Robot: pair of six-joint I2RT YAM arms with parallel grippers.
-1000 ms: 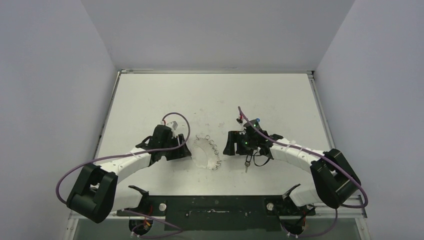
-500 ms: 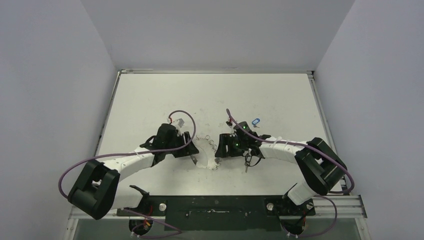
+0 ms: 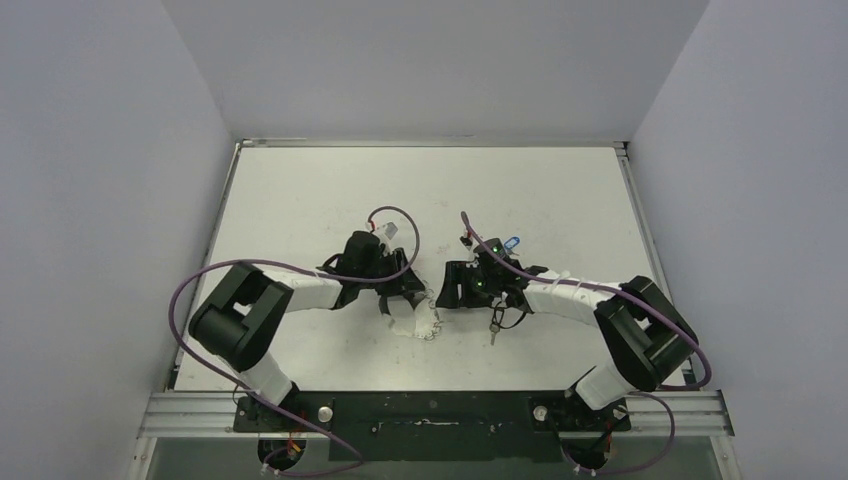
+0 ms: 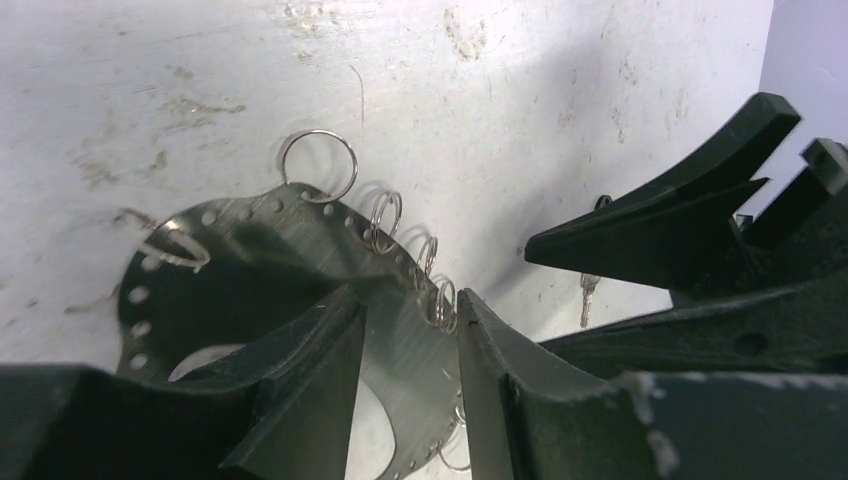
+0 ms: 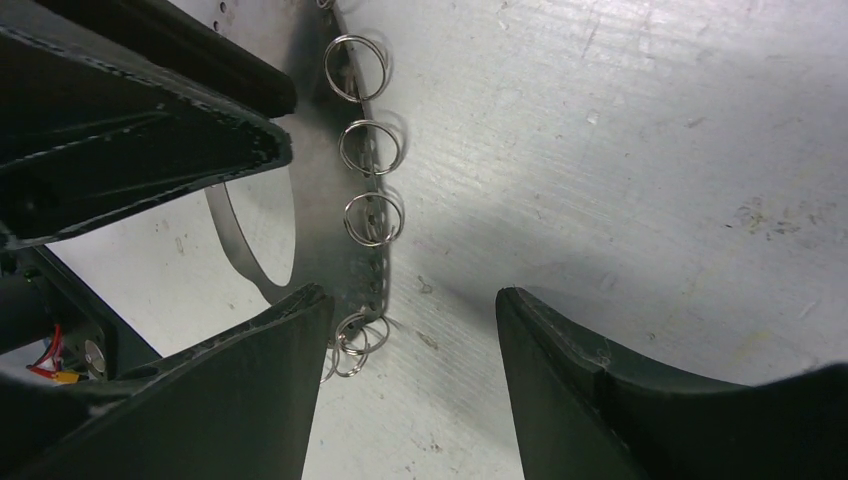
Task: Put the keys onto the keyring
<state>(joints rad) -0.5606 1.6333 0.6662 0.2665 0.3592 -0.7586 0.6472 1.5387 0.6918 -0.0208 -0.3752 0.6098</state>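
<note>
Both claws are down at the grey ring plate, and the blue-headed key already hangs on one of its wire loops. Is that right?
Not quite. The blue-headed key hangs on no loop: the top external view shows it lying on the table beyond the right gripper, apart from the keyring. The right gripper and the left gripper are indeed down at that plate.

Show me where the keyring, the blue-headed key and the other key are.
keyring [image 4: 285,238], left wrist view, flat plate.
blue-headed key [image 3: 513,242], top view, its head.
other key [image 3: 493,335], top view, its blade.
</note>
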